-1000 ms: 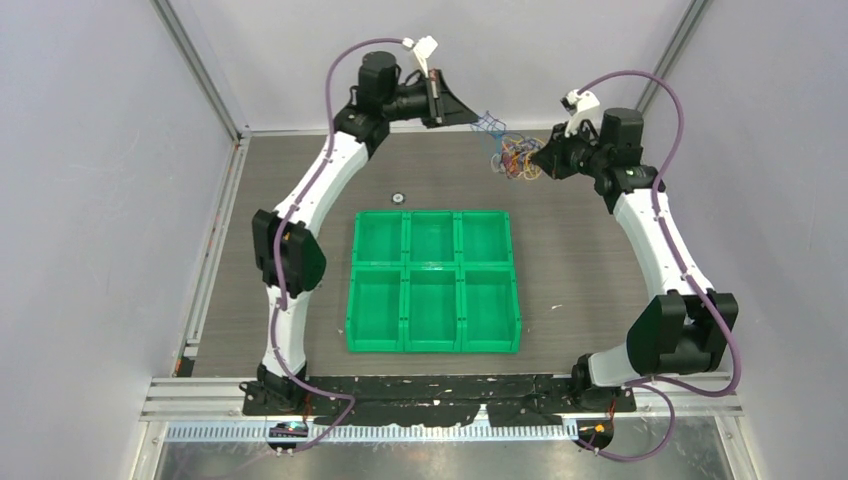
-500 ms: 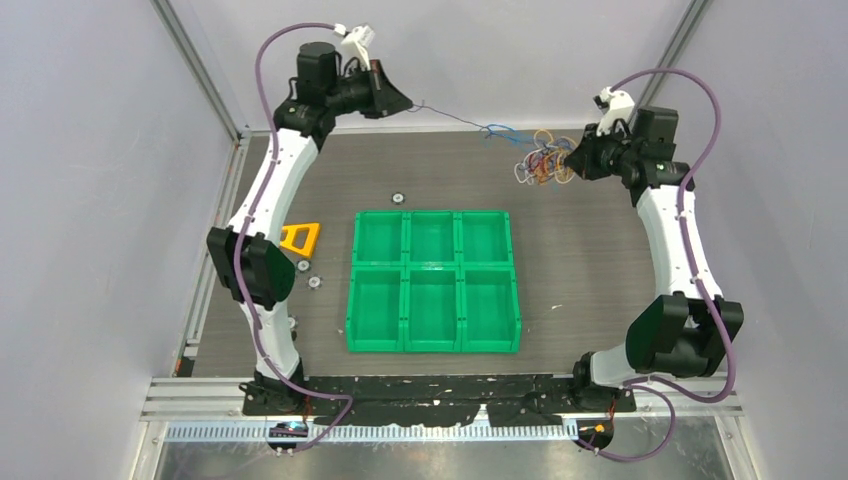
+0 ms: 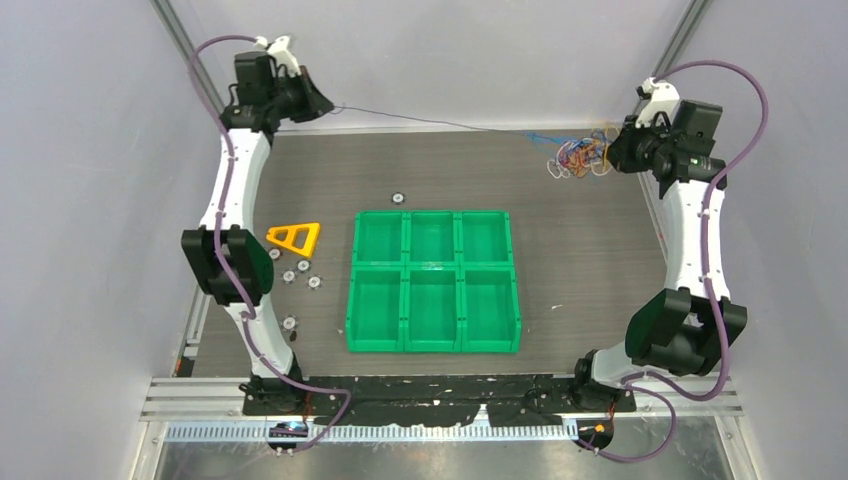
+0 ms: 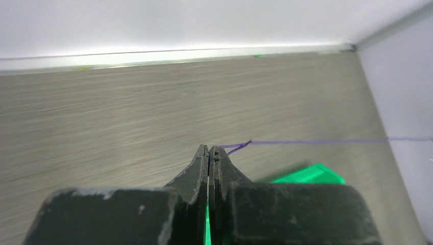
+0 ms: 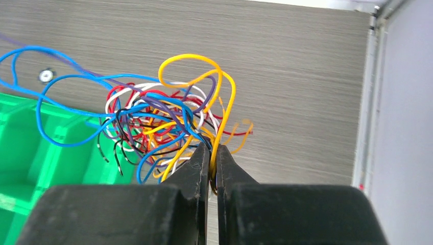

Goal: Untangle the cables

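Above the grey tabletop (image 3: pixel 580 260), the left end effector (image 4: pixel 210 149) pinches a taut purple wire (image 4: pixel 316 142); the right end effector (image 5: pixel 211 153) clamps the tangled cables (image 5: pixel 153 122).

White-and-black left arm (image 3: pixel 232 185) and right arm (image 3: pixel 692 235) stretch to opposite far corners; left hand (image 4: pixel 209 149) pinches a thin purple cable (image 4: pixel 316 141), right hand (image 5: pixel 210 153) a yellow-orange cable (image 5: pixel 190 55).
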